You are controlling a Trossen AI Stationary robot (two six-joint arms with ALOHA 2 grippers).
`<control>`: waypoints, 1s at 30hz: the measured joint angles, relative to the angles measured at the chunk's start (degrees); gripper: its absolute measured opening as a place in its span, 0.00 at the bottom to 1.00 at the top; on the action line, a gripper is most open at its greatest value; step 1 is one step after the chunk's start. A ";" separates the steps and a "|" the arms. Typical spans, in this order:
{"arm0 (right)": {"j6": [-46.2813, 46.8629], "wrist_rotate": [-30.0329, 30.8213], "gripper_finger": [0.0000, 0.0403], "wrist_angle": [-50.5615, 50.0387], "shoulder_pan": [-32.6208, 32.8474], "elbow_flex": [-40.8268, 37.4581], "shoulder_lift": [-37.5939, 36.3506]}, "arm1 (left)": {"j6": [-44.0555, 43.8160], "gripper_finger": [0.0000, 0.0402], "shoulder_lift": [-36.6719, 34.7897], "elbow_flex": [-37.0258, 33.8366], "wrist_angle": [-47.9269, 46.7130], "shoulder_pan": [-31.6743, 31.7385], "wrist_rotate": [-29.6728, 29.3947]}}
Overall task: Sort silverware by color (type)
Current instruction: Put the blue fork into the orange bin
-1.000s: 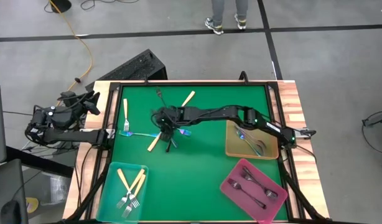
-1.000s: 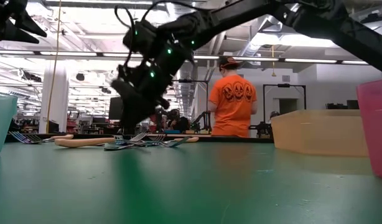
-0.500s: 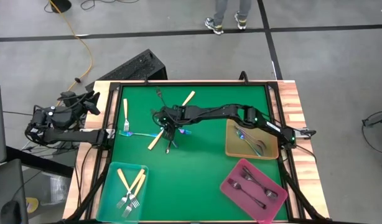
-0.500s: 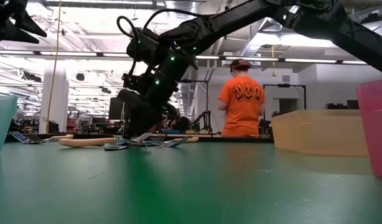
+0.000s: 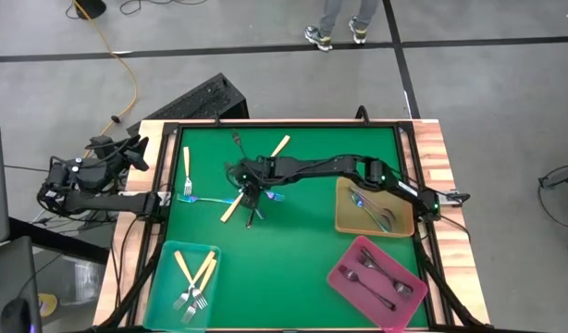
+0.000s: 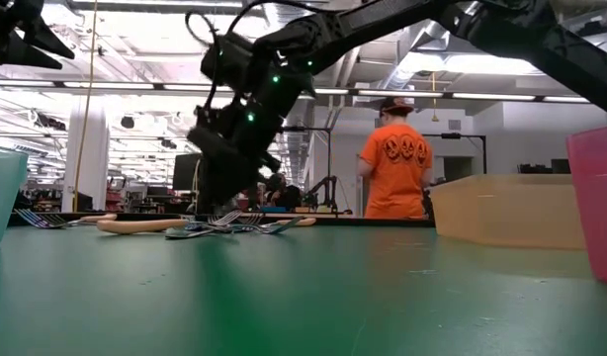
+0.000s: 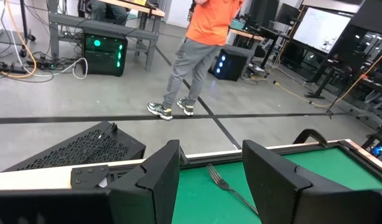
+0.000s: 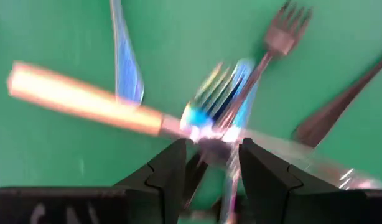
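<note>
A loose pile of silverware (image 5: 252, 196) lies mid-table: an iridescent blue fork (image 8: 222, 93), a cream-handled fork (image 8: 79, 99) and dark forks (image 8: 284, 28) crossing one another. My right gripper (image 5: 248, 188) points steeply down over the crossing, open, one finger on either side of the iridescent fork's neck (image 8: 209, 146). In the low view its tips (image 6: 210, 203) are just above the pile (image 6: 224, 225). More forks lie apart: cream ones (image 5: 185, 159) (image 5: 279, 146), a dark one (image 5: 238, 141) and an iridescent one (image 5: 196, 198). My left gripper (image 7: 209, 193) waits open, off the table's left edge (image 5: 134, 153). My right gripper comes from above, slanting down, with the crossing of fork necks between its two fingers (image 8: 163, 174). Blur hides whether the fingers touch any fork. The loose forks lie on the mat, some resting on others.
A teal tray (image 5: 164, 277) at the near left holds cream-handled forks. A tan tray (image 5: 344, 222) at the right holds iridescent forks, and a pink tray (image 5: 339, 277) at the near right holds dark forks. A person in an orange shirt (image 6: 397, 163) stands beyond the far edge.
My right gripper has shifted slightly sideways and a little lower, staying over the pile with its finger gap unchanged. The person in orange has walked rightward behind the table.
</note>
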 joint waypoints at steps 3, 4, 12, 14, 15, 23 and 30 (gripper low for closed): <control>0.09 0.05 0.42 -7.09 0.64 -0.21 0.32 | 0.00 0.39 -0.02 0.00 -0.01 0.00 0.12; 0.11 0.47 0.42 -9.23 0.81 -0.22 0.32 | 0.00 0.39 -0.02 -0.02 -0.02 -0.01 0.16; 0.22 9.49 0.42 -17.09 1.00 -0.11 0.16 | 0.00 0.39 0.00 0.00 -0.02 -0.02 0.20; 0.21 9.04 0.42 -17.69 0.80 -0.11 0.16 | 0.00 0.39 0.00 0.00 -0.02 -0.01 0.20; 0.18 9.00 0.42 -18.18 0.80 -0.11 0.16 | 0.00 0.39 0.00 0.00 -0.02 -0.02 0.20; -6.95 9.00 0.42 -14.81 0.58 -0.16 0.18 | 0.00 0.39 0.00 0.00 -0.02 -0.01 0.20; -12.51 8.82 0.42 -13.52 0.16 -0.18 0.25 | 0.02 0.39 0.00 0.00 -0.02 0.00 0.19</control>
